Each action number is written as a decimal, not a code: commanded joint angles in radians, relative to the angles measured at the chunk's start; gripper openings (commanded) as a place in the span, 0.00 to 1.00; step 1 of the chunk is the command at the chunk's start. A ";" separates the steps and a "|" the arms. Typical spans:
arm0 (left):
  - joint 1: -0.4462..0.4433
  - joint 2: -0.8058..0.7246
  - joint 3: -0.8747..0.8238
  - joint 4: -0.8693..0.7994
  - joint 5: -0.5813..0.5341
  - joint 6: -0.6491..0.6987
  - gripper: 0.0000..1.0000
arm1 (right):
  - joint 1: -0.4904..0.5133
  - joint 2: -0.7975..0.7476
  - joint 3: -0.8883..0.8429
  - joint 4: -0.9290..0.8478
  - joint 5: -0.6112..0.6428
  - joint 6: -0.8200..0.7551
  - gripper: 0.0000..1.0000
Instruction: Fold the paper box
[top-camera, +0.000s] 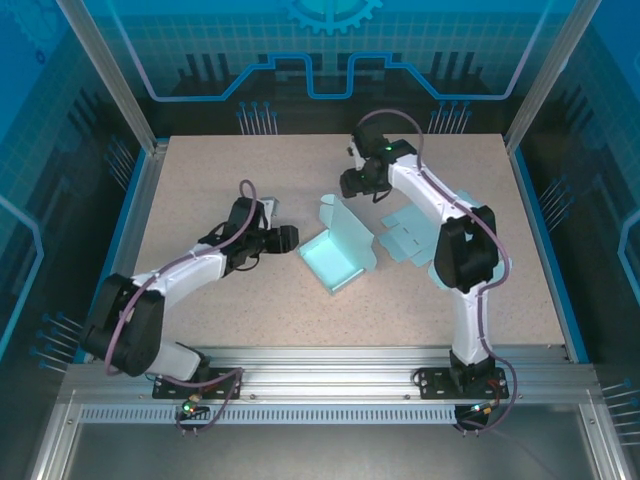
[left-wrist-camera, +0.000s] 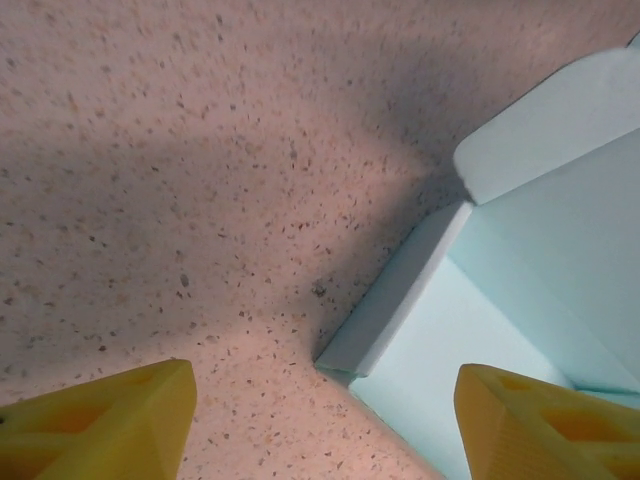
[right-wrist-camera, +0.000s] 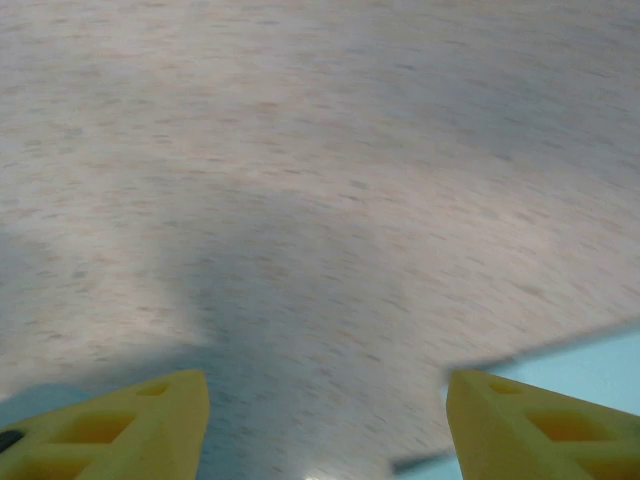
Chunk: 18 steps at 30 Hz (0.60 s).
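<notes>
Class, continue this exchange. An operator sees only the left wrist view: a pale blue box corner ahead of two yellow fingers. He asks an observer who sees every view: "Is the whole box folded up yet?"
Observer: No. From above, the paper box has a tray-like part at the table's centre, but a flat panel lies spread to its right.
Operator: Where is the right gripper?
Observer: The right gripper is beyond the box's far side, near an upright flap.
Operator: Is it holding anything?
Observer: No. Its wrist view shows its fingers apart over the table.
</notes>
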 joint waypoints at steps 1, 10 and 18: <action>0.002 0.047 0.068 -0.020 0.030 0.067 0.66 | -0.043 -0.227 -0.168 -0.057 0.200 0.128 0.66; 0.002 0.209 0.151 -0.018 0.112 0.049 0.53 | 0.002 -0.767 -0.789 0.010 0.163 0.389 0.65; 0.000 0.231 0.111 -0.002 0.138 -0.039 0.45 | 0.159 -0.964 -1.062 0.097 0.029 0.555 0.65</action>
